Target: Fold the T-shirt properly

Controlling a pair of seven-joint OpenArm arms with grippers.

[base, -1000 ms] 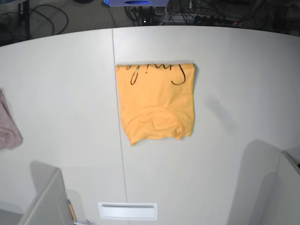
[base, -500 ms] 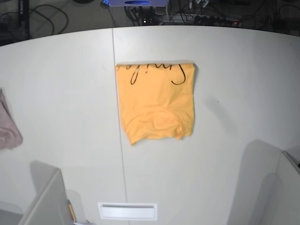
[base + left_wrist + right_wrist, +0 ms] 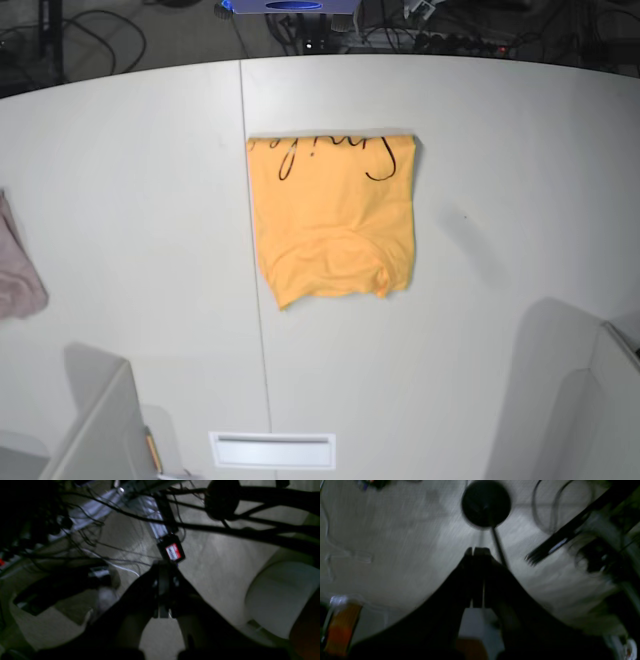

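The yellow-orange T-shirt [image 3: 332, 220] lies folded into a rectangle at the middle of the white table [image 3: 500, 200], with black script along its far edge. Neither gripper shows in the base view; only pale panels stand at the bottom corners. In the left wrist view my left gripper [image 3: 163, 566] is shut and empty, pointing at the floor and cables. In the right wrist view my right gripper [image 3: 477, 551] is shut and empty, above the floor. The T-shirt shows in neither wrist view.
A small pinkish cloth [image 3: 18, 270] lies at the table's left edge. A grey slot plate [image 3: 272, 449] sits near the front edge. A seam [image 3: 250, 250] runs down the table. Cables and a power strip [image 3: 155, 527] lie on the floor.
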